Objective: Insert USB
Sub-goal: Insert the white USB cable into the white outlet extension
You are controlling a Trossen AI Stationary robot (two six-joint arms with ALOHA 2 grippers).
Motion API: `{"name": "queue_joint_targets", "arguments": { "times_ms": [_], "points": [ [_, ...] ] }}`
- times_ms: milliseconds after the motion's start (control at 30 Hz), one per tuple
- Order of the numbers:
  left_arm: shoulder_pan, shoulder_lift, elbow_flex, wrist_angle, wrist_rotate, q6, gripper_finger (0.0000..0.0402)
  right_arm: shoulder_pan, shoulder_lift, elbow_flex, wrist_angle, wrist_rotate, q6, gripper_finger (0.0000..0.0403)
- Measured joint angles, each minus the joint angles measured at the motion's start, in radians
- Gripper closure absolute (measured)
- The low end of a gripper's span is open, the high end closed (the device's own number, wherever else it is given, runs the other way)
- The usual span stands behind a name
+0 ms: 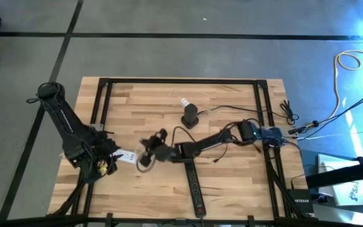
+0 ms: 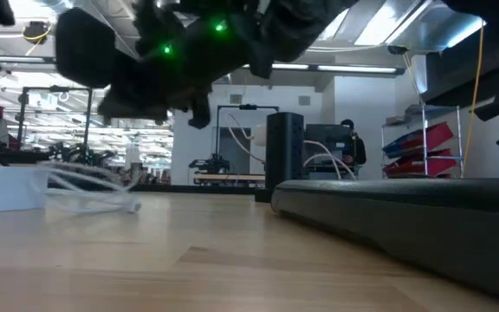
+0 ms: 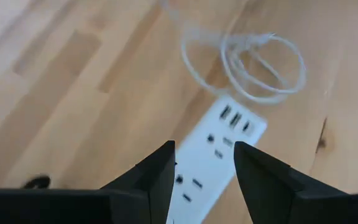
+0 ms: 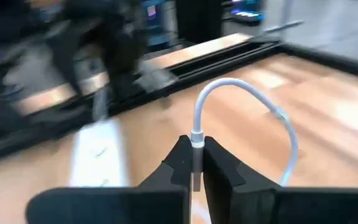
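**USB plug gripped, socket strip still a short way off**

While the plug is not yet in any port, the step in hand looks like the carry toward the strip.

From the high view, the right claw reaches across the wooden bench to just beside the white socket strip, with a loop of white cable under it. The left claw sits at the strip's other end. A black power strip lies along the bench, well apart from the work, and a small black stand is farther back.

In the low view, a dark arm with green lights hangs over the bench; the white strip rests flat on the bench, cable trailing beside it.

The left wrist view shows the left claw with a narrow gap, gripping nothing, hovering over the white socket strip; its USB ports face upward, near the coiled cable.

The right wrist view shows the right claw closed on the USB plug, held upright with the cable arching away. The strip lies ahead, apart from the plug.

Next, I judge, the plug must be lined up over a USB port and pressed straight in, with the left claw perhaps steadying the strip.
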Motion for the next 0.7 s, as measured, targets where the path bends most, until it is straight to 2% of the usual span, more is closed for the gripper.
{"name": "queue_joint_targets", "arguments": {
  "times_ms": [67,167,233,267,300,367,400,467,700],
  "points": [
    [-0.013,0.001,-0.030,0.058,-0.002,-0.008,0.0253,-0.022,0.000,0.009,-0.009,0.080,-0.012,0.0403],
    [-0.022,0.001,-0.071,0.160,-0.002,0.007,0.0253,-0.054,0.000,0.041,-0.016,0.185,-0.117,0.0403],
    [-0.026,0.001,-0.089,0.203,-0.002,0.018,0.0253,-0.069,-0.006,0.071,0.028,0.197,-0.193,0.0403],
    [-0.029,0.001,-0.096,0.220,-0.002,0.019,0.0253,-0.075,-0.008,0.084,0.066,0.157,-0.240,0.0403],
    [-0.029,0.001,-0.100,0.231,-0.002,0.023,0.0253,-0.079,-0.006,0.094,0.111,0.073,-0.282,0.0403],
    [-0.029,0.001,-0.106,0.235,-0.002,0.025,0.0253,-0.082,0.009,0.109,0.163,-0.165,-0.307,0.0403],
    [-0.029,0.001,-0.113,0.233,-0.002,0.025,0.0253,-0.079,0.021,0.114,0.162,-0.248,-0.282,0.0403],
    [-0.029,0.001,-0.128,0.233,-0.007,0.023,0.0253,-0.067,0.055,0.117,0.166,-0.284,-0.245,0.0403],
    [-0.029,0.001,-0.165,0.250,-0.051,-0.013,0.0253,-0.032,0.146,0.118,0.304,-0.277,-0.239,0.0403]
  ]
}}
